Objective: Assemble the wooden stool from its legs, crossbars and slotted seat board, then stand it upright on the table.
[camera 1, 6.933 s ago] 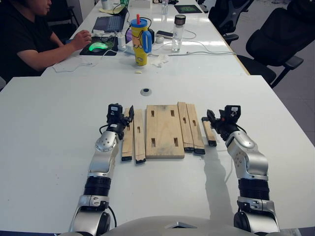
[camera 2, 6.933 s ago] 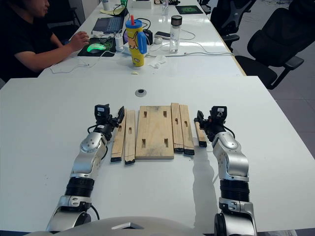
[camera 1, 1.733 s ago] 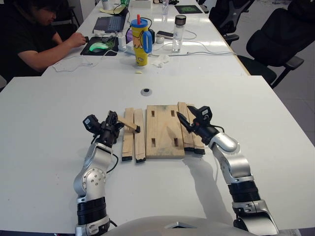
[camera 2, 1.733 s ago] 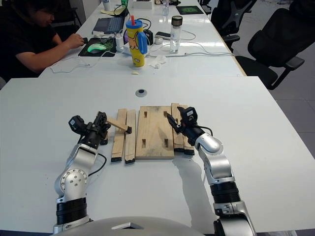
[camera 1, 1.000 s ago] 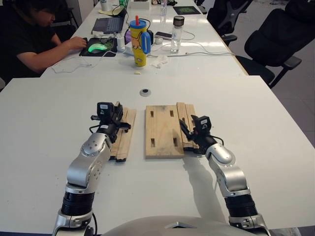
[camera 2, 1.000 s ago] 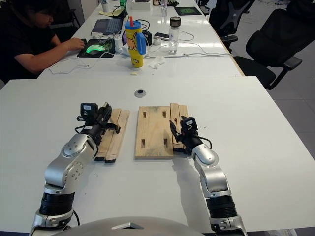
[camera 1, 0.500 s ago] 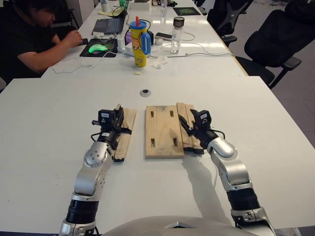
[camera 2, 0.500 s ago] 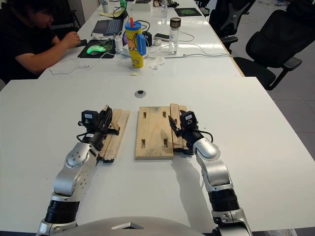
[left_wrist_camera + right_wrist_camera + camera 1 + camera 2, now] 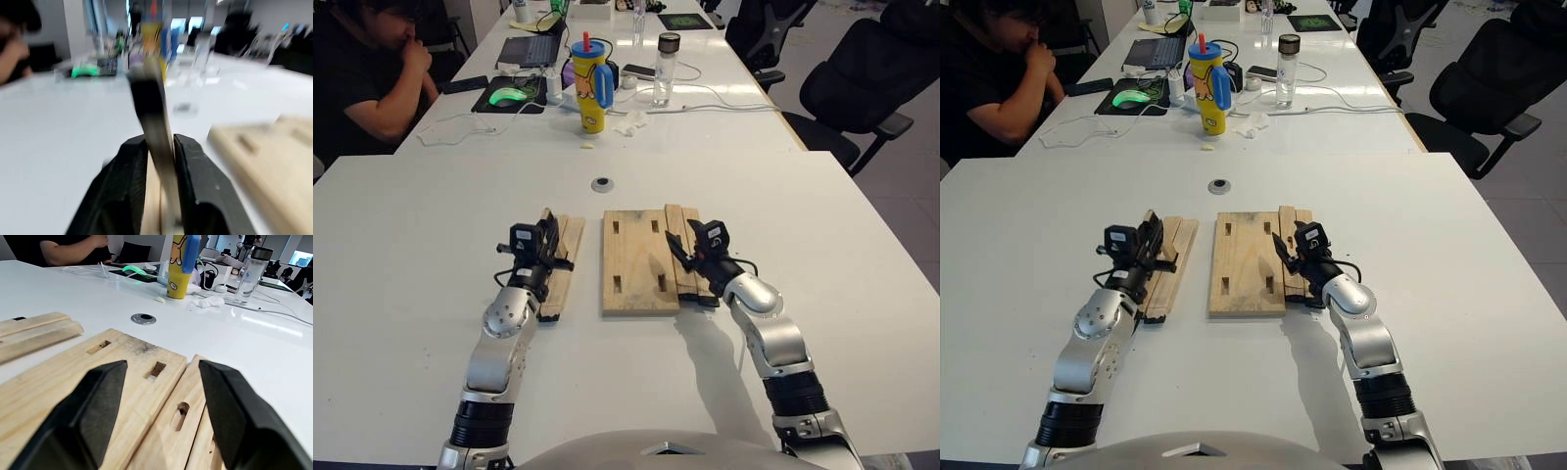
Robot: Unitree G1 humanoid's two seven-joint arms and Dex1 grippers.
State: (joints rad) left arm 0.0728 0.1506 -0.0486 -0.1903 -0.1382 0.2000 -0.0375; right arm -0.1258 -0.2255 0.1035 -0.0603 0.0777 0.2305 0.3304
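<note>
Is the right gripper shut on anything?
No: the right gripper has its fingers half open above the seat board, gripping nothing.

The seat board lies between a left leg pair and a right leg pair

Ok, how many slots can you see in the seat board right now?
4 in the seat board: far-left slot, far-right slot, near-left slot, near-right slot. None seem hidden.
</note>
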